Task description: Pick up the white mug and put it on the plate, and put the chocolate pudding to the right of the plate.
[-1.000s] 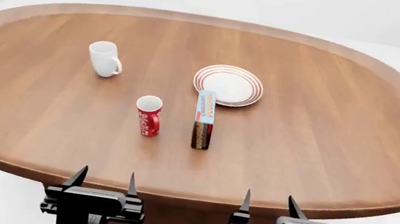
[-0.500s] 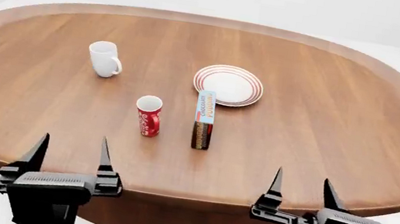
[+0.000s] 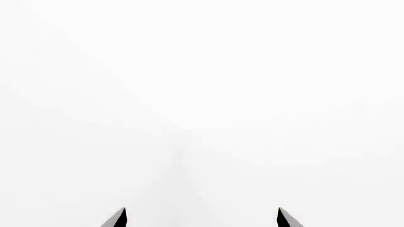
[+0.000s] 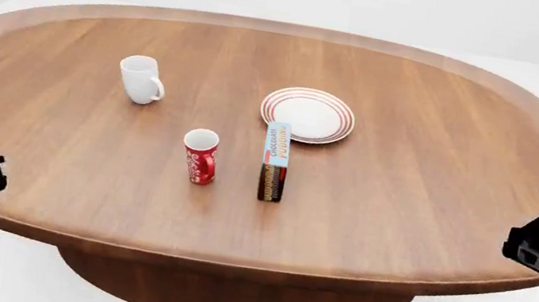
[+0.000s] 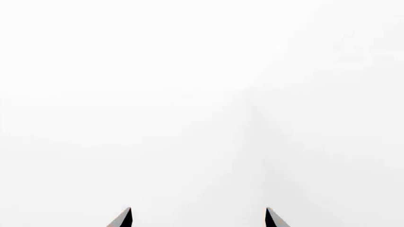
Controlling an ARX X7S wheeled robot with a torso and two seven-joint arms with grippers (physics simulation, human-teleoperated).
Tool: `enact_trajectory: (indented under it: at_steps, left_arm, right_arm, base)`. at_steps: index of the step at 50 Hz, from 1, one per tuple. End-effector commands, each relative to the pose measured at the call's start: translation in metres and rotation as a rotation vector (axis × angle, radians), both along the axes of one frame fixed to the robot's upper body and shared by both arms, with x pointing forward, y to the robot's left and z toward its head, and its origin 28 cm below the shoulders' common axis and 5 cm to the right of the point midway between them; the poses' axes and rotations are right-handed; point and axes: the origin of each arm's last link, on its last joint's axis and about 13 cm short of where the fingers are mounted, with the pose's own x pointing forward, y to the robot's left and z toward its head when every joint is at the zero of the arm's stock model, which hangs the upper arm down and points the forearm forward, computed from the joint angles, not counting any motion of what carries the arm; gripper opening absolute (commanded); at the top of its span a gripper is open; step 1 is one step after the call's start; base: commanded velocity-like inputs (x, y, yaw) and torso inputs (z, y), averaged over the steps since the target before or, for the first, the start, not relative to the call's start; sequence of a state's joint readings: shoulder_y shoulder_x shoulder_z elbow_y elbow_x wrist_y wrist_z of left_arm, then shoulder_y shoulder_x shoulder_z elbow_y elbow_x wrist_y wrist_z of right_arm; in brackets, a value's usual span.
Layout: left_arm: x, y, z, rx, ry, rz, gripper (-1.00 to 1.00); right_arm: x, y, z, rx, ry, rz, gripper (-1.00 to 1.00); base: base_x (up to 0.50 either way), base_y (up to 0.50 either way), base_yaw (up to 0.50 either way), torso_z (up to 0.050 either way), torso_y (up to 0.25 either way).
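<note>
Inventory, left to right, all places reckoned from the plate [image 4: 308,114]; wooden oval table [image 4: 434,200] carries every item.

Left gripper [image 3: 202,218]: only dark parts of its arm show at the head view's left edge, far left of the plate and nearer the camera, beyond the table's rim; wrist view shows two fingertips [image 3: 117,218] spread wide apart with nothing between them, facing blank white.

White mug [image 4: 140,79]: upright, well to the left of the plate, at about the same depth, handle turned toward the plate; well apart from both grippers.

Red cup [image 4: 200,156]: upright, left of the plate and nearer the camera.

Chocolate pudding [image 4: 274,161]: carton standing on end, just in front of the plate's near-left rim, beside the red cup; whether it touches the rim cannot be told.

Plate: bare, near the table's centre.

Right gripper [image 5: 197,218]: arm parts show at the head view's right edge, far right of the plate and nearer; fingertips [image 5: 271,218] parted wide, holding nothing.
</note>
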State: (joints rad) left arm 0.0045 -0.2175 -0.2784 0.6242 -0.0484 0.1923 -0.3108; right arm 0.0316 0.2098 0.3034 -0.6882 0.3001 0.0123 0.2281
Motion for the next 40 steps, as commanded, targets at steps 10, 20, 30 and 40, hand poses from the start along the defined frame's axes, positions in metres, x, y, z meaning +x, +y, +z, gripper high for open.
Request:
enact_trajectory:
  at_steps: [10, 20, 30, 40]
  left_arm:
    - [-0.039, 0.025, 0.047, 0.041, -0.286, 0.188, 1.00]
    - [-0.052, 0.034, 0.052, 0.029, -0.337, 0.252, 1.00]
    - [-0.055, 0.033, 0.057, 0.041, -0.355, 0.255, 1.00]
    - [-0.051, 0.031, 0.054, 0.049, -0.336, 0.235, 1.00]
  right_arm:
    - [-0.040, -0.014, 0.050, -0.074, -0.308, -0.113, 1.00]
    - [-0.048, -0.015, 0.058, -0.069, -0.370, -0.123, 1.00]
    - [-0.048, -0.016, 0.055, -0.051, -0.403, -0.087, 1.00]
    - [-0.046, -0.012, 0.051, -0.059, -0.376, -0.041, 1.00]
  base:
    - [0.00, 0.00, 0.00, 0.000, 0.000]
    - [0.00, 0.00, 0.00, 0.000, 0.000]
    - [0.26, 0.00, 0.00, 0.000, 0.000]
    - [0.50, 0.00, 0.00, 0.000, 0.000]
